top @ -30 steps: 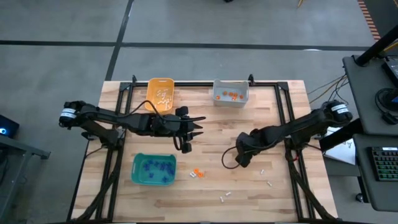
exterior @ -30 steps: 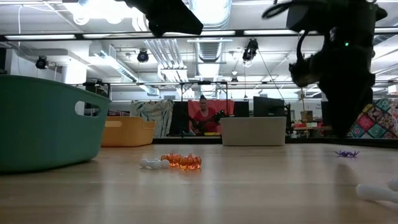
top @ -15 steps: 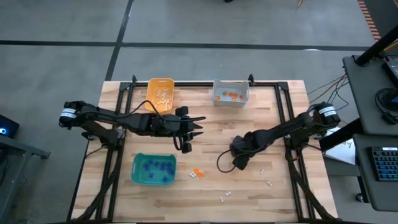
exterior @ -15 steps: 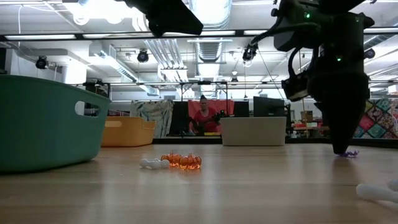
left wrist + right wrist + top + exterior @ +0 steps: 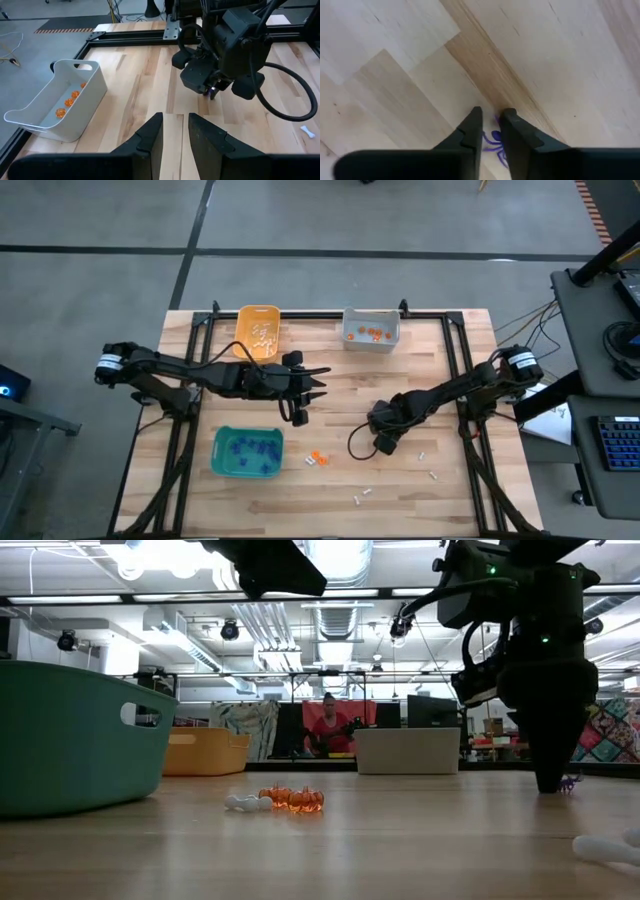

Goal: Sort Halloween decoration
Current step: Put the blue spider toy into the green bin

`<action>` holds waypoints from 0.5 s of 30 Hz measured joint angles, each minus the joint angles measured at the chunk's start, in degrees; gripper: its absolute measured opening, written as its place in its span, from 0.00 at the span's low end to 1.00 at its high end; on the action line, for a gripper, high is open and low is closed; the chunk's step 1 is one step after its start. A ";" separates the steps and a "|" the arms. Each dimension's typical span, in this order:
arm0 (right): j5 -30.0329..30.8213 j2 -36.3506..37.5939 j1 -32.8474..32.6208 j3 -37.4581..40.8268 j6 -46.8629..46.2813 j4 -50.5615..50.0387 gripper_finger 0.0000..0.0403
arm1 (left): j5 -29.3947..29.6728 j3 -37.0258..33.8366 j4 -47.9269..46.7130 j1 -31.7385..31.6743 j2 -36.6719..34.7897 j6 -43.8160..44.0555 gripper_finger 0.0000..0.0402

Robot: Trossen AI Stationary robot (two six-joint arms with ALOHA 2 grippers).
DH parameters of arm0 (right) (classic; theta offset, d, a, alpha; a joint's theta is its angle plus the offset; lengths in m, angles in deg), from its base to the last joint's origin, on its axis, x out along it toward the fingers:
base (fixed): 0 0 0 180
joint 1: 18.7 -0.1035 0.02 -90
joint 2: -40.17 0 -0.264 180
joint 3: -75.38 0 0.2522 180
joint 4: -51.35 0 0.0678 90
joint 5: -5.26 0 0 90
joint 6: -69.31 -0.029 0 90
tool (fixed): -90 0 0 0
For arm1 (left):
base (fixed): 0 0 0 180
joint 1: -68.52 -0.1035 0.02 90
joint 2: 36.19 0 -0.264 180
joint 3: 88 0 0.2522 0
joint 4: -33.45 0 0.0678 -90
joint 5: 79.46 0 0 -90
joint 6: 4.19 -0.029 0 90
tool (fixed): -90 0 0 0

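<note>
Down on the wooden surface point(image 5: 340, 480) we see a purple spider trinket point(image 5: 495, 142), well to the right of the teal bin point(image 5: 247, 453). Our right pincer point(image 5: 490, 117) stands over it, tips at the wood, fingers drawn close on either side of it; whether they grip it we cannot tell. Two orange pumpkins point(image 5: 291, 798) and a white piece point(image 5: 246, 803) lie just right of the teal bin. Our left pincer point(image 5: 174, 122) hovers above bare wood beyond that bin and to its right, fingers slightly parted, holding nothing.

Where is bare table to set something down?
Free: the wood between the yellow bin and grey bin, and the front left corner below the teal bin. Crowded: front right, with scattered white trinkets and the right gripper.
</note>
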State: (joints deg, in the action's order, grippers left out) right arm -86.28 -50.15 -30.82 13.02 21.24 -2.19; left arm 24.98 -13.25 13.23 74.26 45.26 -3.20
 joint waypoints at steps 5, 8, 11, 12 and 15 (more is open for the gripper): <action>-0.09 0.99 0.00 0.14 0.63 -0.20 0.04 | 0.00 0.00 0.02 0.00 0.00 0.00 0.19; 0.24 2.14 0.02 0.30 0.85 -0.68 0.02 | 0.00 0.00 0.02 0.00 0.00 0.00 0.19; 0.22 4.32 0.06 0.48 1.17 -0.73 0.02 | 0.00 -0.08 0.34 0.09 0.00 -0.36 0.19; 0.20 5.32 0.04 0.47 1.29 -0.49 0.02 | 0.00 -0.31 0.89 0.15 0.00 -0.48 0.19; 0.17 8.76 0.04 0.46 1.87 0.33 0.02 | -0.04 -1.98 3.81 0.32 -0.02 -1.59 0.19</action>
State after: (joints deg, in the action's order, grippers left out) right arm -86.11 -41.39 -30.77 13.48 23.11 -1.86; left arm 24.94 -15.23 17.03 74.58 45.24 -4.79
